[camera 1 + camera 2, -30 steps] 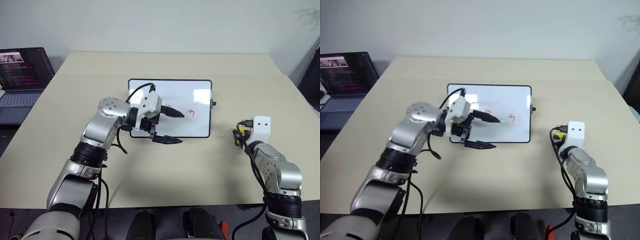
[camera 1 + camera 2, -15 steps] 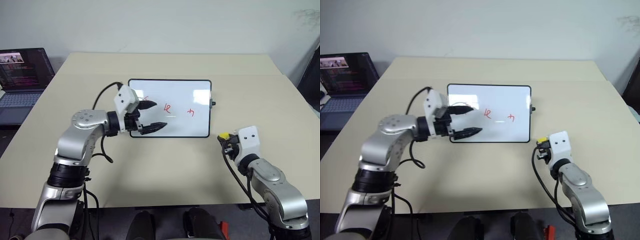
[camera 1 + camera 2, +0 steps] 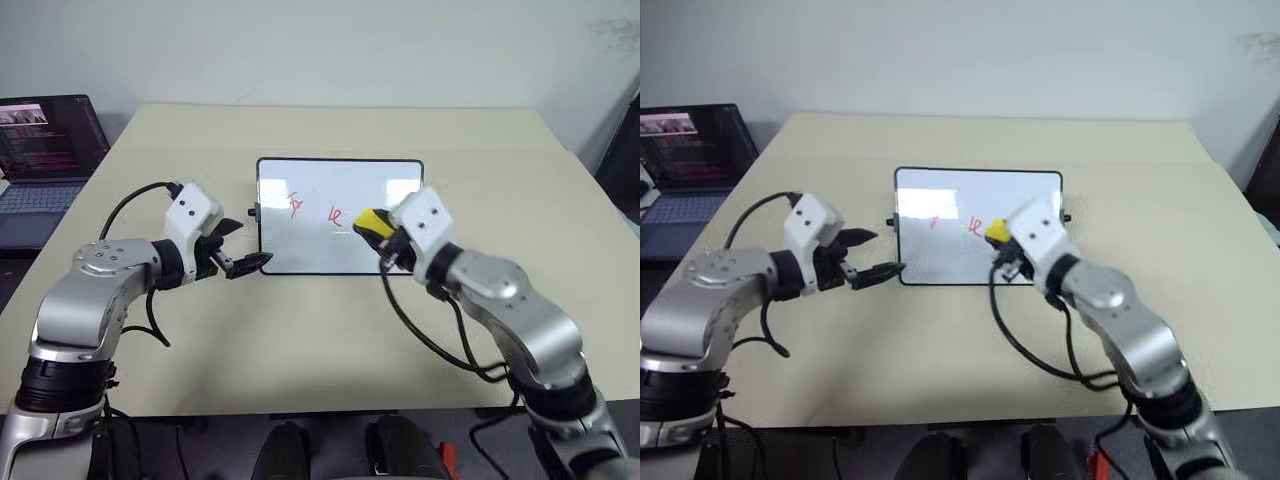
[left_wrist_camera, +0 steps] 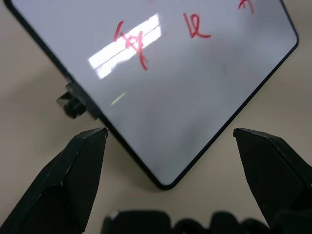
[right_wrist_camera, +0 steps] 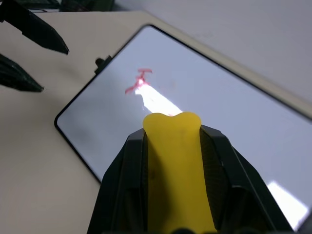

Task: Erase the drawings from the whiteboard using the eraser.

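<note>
Red marker drawings [image 3: 314,209] are the only writing on the glossy white rectangular whiteboard with thin black frame [image 3: 339,256]; they are character-like scribbles and cannot be read as words. Two are in view from the head camera, toward the board's left and centre. The open laptop [image 3: 48,150] at the far left carries screen text too small to read.

The whiteboard stands propped up at the middle of the beige table [image 3: 300,330], a small black knob on its left edge.

Right gripper [image 3: 388,240]: fingers closed tight on the small yellow sponge-like eraser [image 3: 369,221], which sticks out past the fingertips. The eraser is held in front of the right part of the board; contact with the surface cannot be determined. In the right wrist view the yellow block sits squeezed between the two black fingers [image 5: 124,175], with a red mark ahead of it.

Left gripper [image 3: 242,246]: fingers spread wide, holding nothing, positioned beside the board's lower left corner.

Changes from one second ago:
- The right arm has come from the table's right side to in front of the board.
- The left gripper has withdrawn from in front of the board's centre to its left edge.
- The rightmost scribble, then visible, is now covered by the right gripper and eraser.
</note>
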Controlling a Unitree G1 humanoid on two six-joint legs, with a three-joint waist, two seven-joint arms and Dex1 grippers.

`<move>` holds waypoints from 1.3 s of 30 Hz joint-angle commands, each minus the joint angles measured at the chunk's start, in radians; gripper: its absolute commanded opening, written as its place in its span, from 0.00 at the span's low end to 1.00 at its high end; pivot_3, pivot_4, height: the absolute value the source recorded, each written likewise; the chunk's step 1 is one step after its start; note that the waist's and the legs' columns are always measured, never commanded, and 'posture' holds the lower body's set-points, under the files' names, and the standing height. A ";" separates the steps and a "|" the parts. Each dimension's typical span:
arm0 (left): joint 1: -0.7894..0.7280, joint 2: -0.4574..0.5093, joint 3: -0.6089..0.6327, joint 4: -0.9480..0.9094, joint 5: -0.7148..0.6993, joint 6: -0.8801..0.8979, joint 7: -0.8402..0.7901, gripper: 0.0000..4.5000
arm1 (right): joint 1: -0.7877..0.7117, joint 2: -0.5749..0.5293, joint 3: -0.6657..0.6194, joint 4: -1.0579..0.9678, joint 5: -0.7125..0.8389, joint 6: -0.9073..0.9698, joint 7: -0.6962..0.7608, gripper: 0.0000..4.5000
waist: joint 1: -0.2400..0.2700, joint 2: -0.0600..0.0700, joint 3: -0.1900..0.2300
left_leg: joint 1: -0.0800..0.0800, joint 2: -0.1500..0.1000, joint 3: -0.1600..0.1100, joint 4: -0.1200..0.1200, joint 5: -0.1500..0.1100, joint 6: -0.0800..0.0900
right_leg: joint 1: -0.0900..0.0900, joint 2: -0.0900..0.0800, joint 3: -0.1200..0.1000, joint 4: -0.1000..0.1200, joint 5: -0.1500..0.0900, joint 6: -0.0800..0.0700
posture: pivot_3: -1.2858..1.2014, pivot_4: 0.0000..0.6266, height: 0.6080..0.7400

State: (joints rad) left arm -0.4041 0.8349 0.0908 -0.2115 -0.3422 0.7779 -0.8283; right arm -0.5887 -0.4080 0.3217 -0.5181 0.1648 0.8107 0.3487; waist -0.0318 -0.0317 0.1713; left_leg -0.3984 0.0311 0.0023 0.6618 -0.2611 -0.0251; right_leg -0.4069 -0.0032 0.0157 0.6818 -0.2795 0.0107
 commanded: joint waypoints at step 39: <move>-0.085 -0.050 -0.061 0.085 0.048 -0.032 0.033 1.00 | -0.626 0.322 0.190 1.327 -0.573 -0.765 0.018 0.25 | 0.001 -0.001 0.000 | 0.001 -0.002 0.001 0.001 0.001 -0.001 | -0.002 -0.010 -0.001 0.009 0.000 -0.001 | 0.52 0.24 1.00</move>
State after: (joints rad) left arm -0.4728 0.7769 0.0177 -0.1109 -0.2948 0.7570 -0.7964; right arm -1.1801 -0.0705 0.5501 0.7866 -0.3808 0.0511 0.4251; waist -0.0308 -0.0326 0.1716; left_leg -0.3973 0.0286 0.0033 0.6633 -0.2603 -0.0263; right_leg -0.4087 -0.0133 0.0151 0.6910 -0.2789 0.0094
